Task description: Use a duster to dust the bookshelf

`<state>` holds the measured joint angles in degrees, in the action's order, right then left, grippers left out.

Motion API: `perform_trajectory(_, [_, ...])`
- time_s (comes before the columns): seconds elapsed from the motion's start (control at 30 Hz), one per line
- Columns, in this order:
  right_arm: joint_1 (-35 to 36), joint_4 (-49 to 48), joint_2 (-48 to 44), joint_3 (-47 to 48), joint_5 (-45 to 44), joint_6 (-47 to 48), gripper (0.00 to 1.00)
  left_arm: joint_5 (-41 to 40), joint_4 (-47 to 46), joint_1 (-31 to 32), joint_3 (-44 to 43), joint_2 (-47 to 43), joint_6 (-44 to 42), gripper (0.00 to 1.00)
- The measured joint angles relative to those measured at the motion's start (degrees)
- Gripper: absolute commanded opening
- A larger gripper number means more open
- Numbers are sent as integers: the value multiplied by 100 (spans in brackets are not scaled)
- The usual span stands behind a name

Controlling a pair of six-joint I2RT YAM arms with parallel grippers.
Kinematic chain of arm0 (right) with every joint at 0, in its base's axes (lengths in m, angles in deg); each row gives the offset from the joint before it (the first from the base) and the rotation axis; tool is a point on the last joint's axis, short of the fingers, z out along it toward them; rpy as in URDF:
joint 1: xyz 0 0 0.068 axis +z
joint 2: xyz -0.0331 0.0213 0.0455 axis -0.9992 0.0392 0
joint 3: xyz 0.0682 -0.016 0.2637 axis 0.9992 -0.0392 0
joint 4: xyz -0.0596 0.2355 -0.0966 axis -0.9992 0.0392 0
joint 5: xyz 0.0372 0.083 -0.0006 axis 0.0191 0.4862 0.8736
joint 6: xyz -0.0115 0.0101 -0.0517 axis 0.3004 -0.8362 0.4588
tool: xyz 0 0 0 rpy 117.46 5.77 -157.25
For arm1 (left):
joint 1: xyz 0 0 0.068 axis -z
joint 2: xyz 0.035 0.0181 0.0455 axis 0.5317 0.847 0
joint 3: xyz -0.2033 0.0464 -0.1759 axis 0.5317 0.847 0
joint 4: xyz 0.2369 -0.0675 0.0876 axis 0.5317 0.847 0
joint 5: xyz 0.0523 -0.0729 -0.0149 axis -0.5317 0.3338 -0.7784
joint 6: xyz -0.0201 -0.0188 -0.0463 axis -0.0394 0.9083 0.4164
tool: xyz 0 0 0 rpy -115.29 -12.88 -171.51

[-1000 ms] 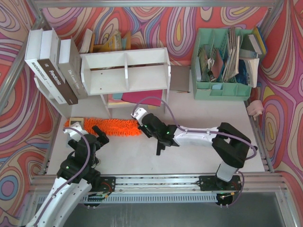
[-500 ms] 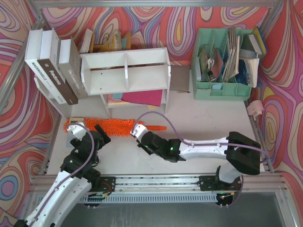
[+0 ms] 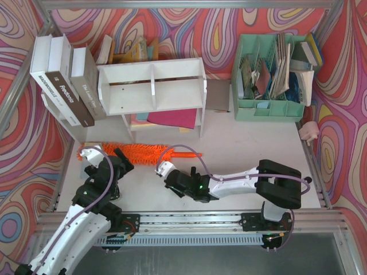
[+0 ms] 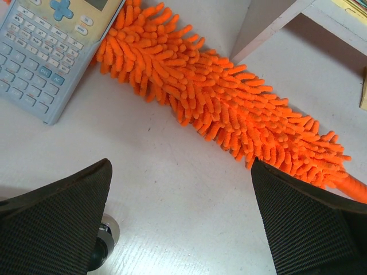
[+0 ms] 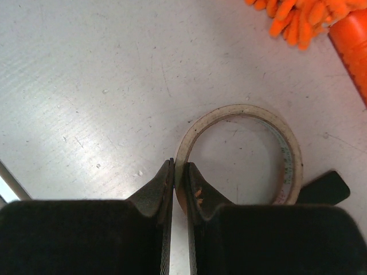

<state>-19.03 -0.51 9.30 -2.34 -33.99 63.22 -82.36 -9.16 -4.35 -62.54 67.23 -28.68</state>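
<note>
The orange duster [image 3: 140,153] lies flat on the table in front of the white bookshelf [image 3: 152,86], with its handle [image 3: 186,154] pointing right. In the left wrist view the duster [image 4: 229,103] runs diagonally just beyond my open, empty left gripper [image 4: 180,229]; that gripper [image 3: 117,166] sits at the duster's left end. My right gripper [image 3: 163,172] is near the handle end and is shut on the rim of a tape roll [image 5: 241,109]. The jaws [image 5: 179,172] pinch the ring's left wall. The duster's tip [image 5: 292,17] and handle [image 5: 355,40] show at the top right.
A calculator [image 4: 46,51] lies by the duster's left end. A shelf leg [image 4: 269,28] stands behind the duster. Large books [image 3: 63,86] lean left of the shelf. A mint-green organizer [image 3: 269,74] stands at the back right, with a small pink object [image 3: 309,132] near it.
My right gripper has moved from the duster's handle end toward the near edge, carrying the tape roll and uncovering the handle. The left arm has barely shifted.
</note>
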Motion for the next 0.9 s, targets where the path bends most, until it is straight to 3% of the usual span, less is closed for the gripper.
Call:
perform_trajectory(0.4, [0, -66, 205, 72, 111, -57, 26, -120, 120, 0, -52, 90, 50, 98])
perform_trajectory(0.7, [37, -125, 247, 157, 96, -68, 67, -721, 654, -28, -717, 636, 603, 99])
perform_trajectory(0.9, [37, -223, 245, 157, -24, -66, 77, -881, 844, -188, -905, 1086, 605, 98])
